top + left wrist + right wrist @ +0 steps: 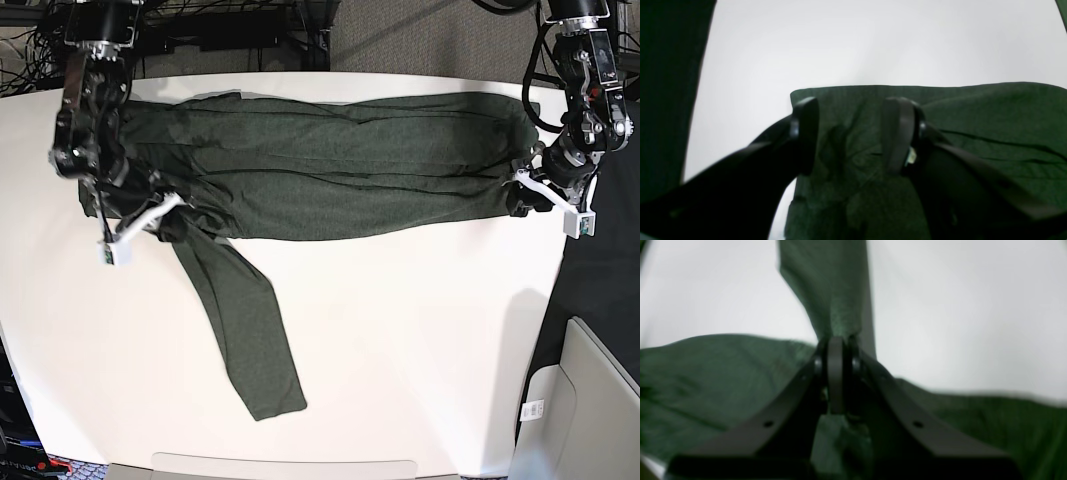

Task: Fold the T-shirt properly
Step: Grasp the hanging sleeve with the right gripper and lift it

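At the left of the base view, the right gripper [172,218] is seen well above the white table [400,340], at the spot where one sleeve [245,335] leaves the body of the T-shirt [340,165]. In the right wrist view its jaws are pressed together on a bunched ridge of the green fabric, which rises out of the right gripper [836,343] and runs away from it as a narrow strip [830,283]. More of the T-shirt [706,380] is spread beneath and to both sides of the fingers.

The T-shirt is laid across the far half of the table as a long band running from left to right, with several creases along its length. The sleeve is stretched from the left end of the band towards the near edge of the table, its cuff lying flat and well apart from the body.

At the right of the base view, the left gripper [524,196] is placed at the right end of the T-shirt, near the table edge. In the left wrist view the left gripper [850,136] is shown with its jaws spread, and wrinkled fabric of the T-shirt [990,113] is seen in the gap between the two fingers [805,133]. Whether the fingertips touch the cloth cannot be told.
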`<state>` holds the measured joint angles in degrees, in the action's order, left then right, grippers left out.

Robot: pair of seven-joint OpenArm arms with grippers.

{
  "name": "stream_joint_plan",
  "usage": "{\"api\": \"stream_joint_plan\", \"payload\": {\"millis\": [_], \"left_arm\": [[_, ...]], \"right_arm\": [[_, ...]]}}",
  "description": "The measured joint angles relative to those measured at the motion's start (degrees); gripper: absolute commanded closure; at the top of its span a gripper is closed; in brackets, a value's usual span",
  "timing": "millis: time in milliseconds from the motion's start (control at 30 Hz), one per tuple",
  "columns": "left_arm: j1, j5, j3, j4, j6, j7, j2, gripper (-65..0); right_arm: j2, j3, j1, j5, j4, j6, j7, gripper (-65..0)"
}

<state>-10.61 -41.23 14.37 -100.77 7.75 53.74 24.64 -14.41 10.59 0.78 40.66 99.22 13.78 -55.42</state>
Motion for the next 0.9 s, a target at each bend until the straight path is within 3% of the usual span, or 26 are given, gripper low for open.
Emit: {"api": "stream_joint_plan", "payload": {"millis": [100,233,333,500,733,800,900], "left_arm": [[-0.04,0.13,0.02,0.00,-0.02,0.02,0.07,-29.3],[-0.11,0.00,0.02,0.00,-0.04,0.02,-0.02,-29.3],[-0.17,0.11,0.04,0.00,0.00,0.02,0.09,-29.3],[-0.15,0.11,0.04,0.00,-0.02,0.02,0.02,-29.3],[-0.17,0.11,0.04,0.00,-0.02,0.02,0.02,-29.3],[-0.15,0.09,0.04,0.00,0.00,0.02,0.02,-29.3],[-0.17,0.11,0.04,0.00,-0.02,0.04,0.02,-29.3]], "right_arm": [[-0.76,1.92,3.96,2.91,4.31,0.20,-1.66,-0.5],[-0.39,1.95,11.61,6.10,11.52,7.32,-3.15,-0.5],[-0.50,2.21,15.74,5.73,15.72,9.01,-3.43,-0.5],[-0.48,2.19,17.94,8.96,16.22,9.01,-3.39,-0.5],[-0.50,0.39,18.10,8.72,16.20,8.98,-4.94,-1.1],[-0.46,-0.17,17.86,6.56,16.11,9.01,-4.85,-3.8],[-0.50,-0.28,16.96,1.29,15.96,8.74,-4.94,-14.7]]}}
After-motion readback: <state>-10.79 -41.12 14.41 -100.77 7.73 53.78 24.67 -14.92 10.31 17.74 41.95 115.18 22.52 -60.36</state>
